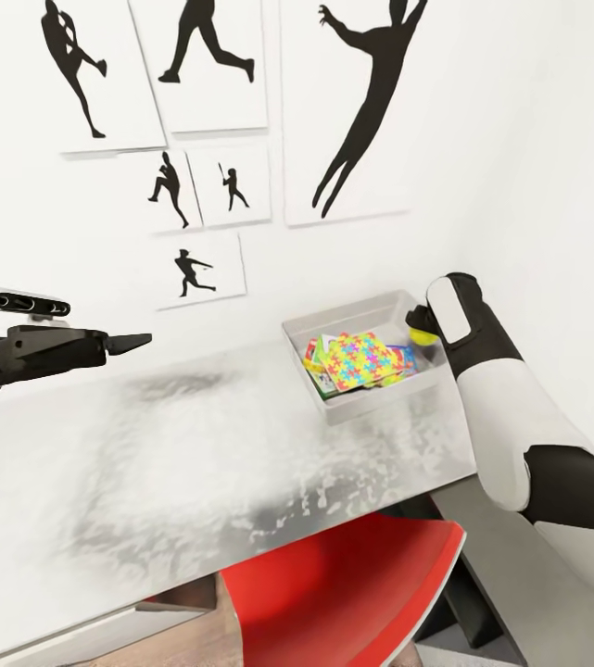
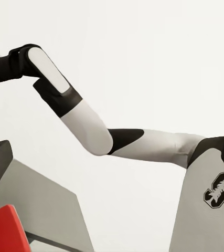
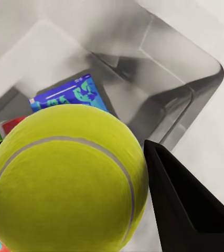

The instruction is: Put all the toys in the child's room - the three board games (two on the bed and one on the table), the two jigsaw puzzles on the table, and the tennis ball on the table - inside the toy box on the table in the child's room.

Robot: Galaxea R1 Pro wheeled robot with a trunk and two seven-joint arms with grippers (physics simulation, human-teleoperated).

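Over toy box, tennis ball gripped

Toys crowd the toy box; tabletop bare.

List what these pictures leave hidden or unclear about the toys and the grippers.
- Toys under the jigsaw puzzle in the toy box: head view, covered, so no count possible.
- Right gripper: head view, behind its own arm.
- Left gripper: head view, side-on, jaw gap unreadable.
- Tennis ball: right wrist view, cut off by the edge.
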